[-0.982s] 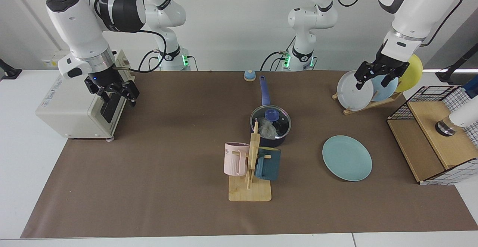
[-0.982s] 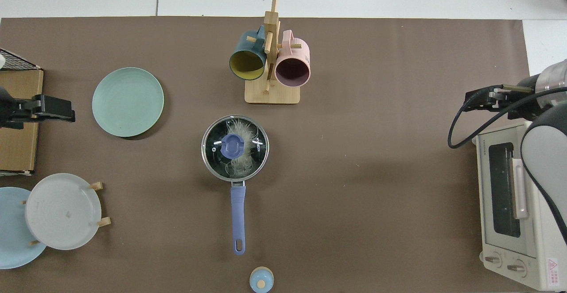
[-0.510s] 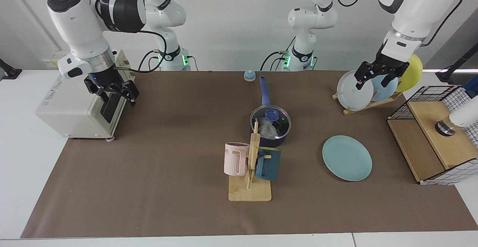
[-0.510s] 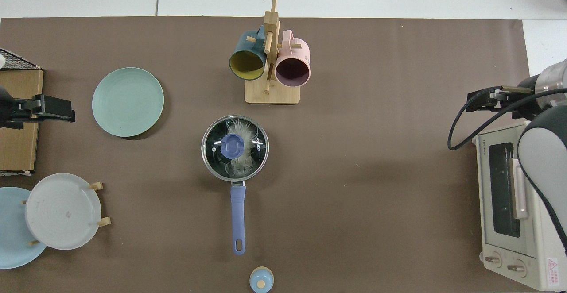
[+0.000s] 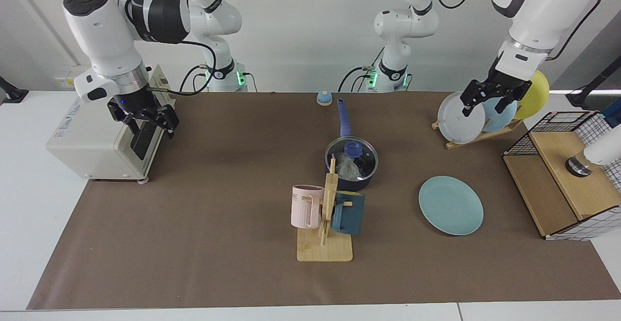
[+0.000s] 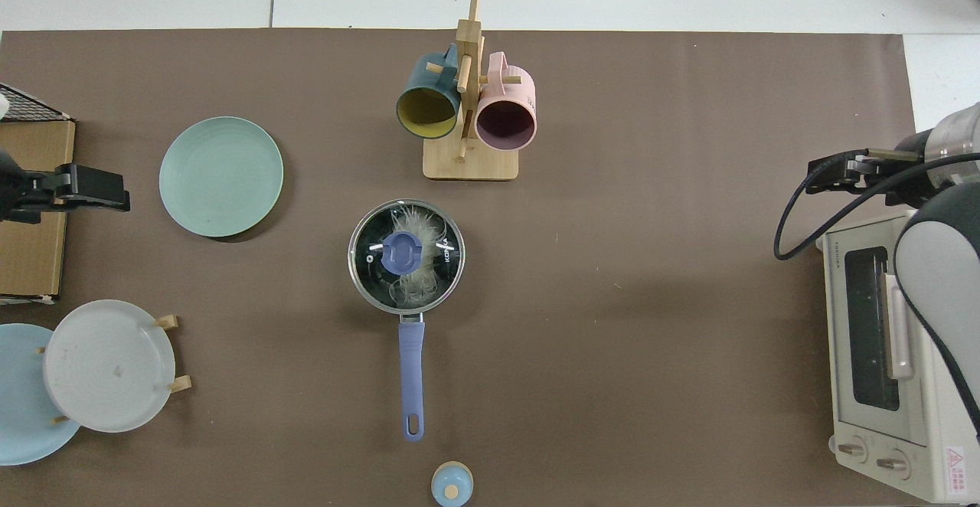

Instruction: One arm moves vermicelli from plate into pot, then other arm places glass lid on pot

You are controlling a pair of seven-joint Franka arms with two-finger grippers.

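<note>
Right gripper [image 5: 143, 120] shifted slightly by my toaster [image 5: 97, 139], fingers apart | left gripper [image 5: 490, 99] open at rack [image 5: 478, 134] | pot [image 6: 406, 256]: vermicelli [image 6: 417, 225] under lid [image 6: 406, 255] | plate [image 6: 221, 176] bare

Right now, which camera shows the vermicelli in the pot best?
The top view: the vermicelli shows whole through the glass lid, around its knob. In the facing view the mug rack hides part of the pot, leaving only a pale clump.

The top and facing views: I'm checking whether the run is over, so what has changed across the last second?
Only the right gripper, empty beside the white toaster oven, shifted slightly on the level. The left gripper, the clear glass lid on the dark saucepan, the white vermicelli inside and the bare teal plate are unchanged.
</note>
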